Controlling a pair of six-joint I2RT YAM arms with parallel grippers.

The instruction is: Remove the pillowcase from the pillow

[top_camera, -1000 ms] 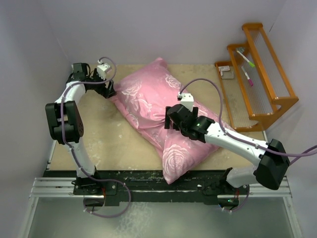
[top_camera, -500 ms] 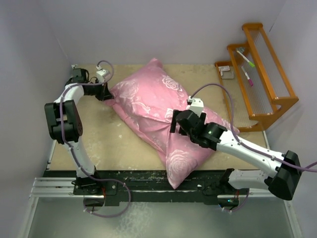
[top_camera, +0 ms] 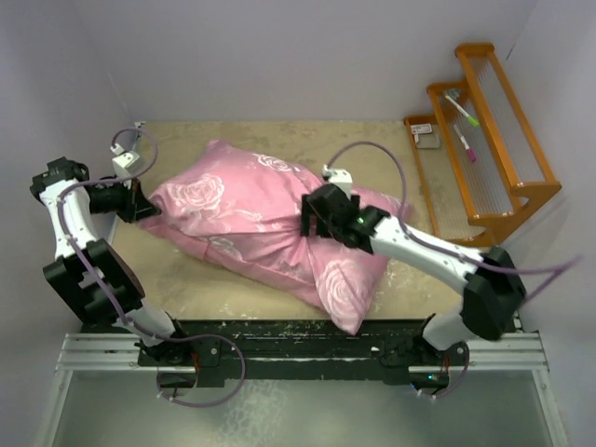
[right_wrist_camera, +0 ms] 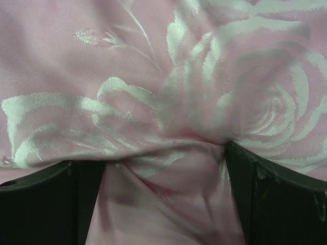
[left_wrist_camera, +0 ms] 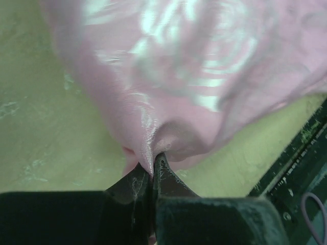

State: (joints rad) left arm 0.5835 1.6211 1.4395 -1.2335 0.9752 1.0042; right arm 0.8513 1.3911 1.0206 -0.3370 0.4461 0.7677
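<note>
Shiny pink rose-print pillowcase (top_camera: pixel 270 223) crumpled on table (top_camera: pixel 223 289). Left jaws clamped on pinched corner; right jaws apart, fabric bulging between them.

The left gripper (left_wrist_camera: pixel 152 171) is squeezed tight on pink cloth. The right gripper (right_wrist_camera: pixel 163 168) has its fingers spread wide, pressing down.

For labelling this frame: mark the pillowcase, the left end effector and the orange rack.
pillowcase (top_camera: pixel 251 219), top view, its rose-print middle.
left end effector (left_wrist_camera: pixel 154 164), left wrist view, fingertips pinching a pink fold.
orange rack (top_camera: pixel 521 198), top view, its front rail.
</note>
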